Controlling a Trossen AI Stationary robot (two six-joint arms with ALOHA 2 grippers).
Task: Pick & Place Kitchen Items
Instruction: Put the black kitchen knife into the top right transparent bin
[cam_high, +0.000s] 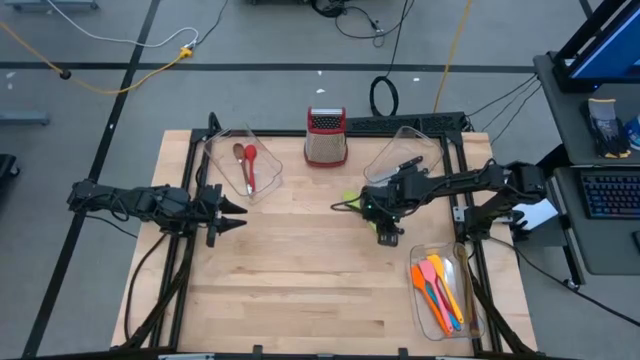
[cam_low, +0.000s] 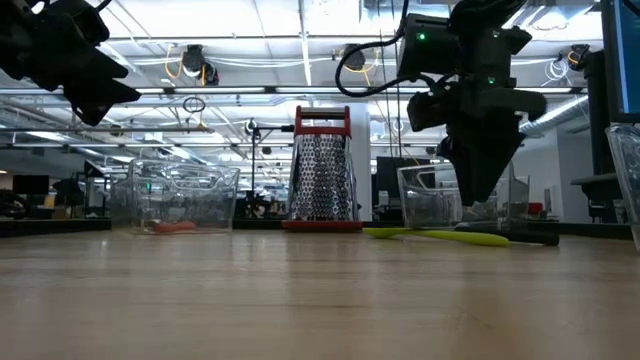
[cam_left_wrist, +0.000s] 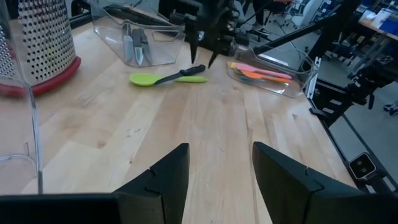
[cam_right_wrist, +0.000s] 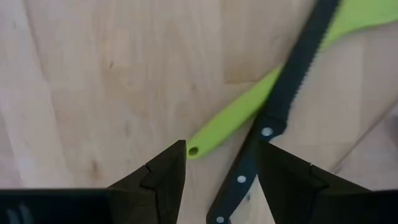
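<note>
A lime-green spoon (cam_left_wrist: 147, 79) lies flat on the wooden table (cam_high: 300, 280). A black-handled serrated knife (cam_right_wrist: 273, 118) lies across its handle (cam_right_wrist: 230, 124). My right gripper (cam_right_wrist: 221, 165) hangs open above them, pointing steeply down. Its fingers stand over the green handle's holed end and the knife's handle and touch neither. In the low view it (cam_low: 480, 190) is clear of the spoon (cam_low: 440, 236). My left gripper (cam_high: 235, 215) waits open over the table's left side.
A steel grater with a red top (cam_high: 325, 135) stands at the far middle. One clear bin (cam_high: 245, 165) at the far left holds a red and a brown spoon. One (cam_high: 405, 160) at the far right holds knives, and one (cam_high: 440, 290) at the near right holds orange, pink and yellow utensils.
</note>
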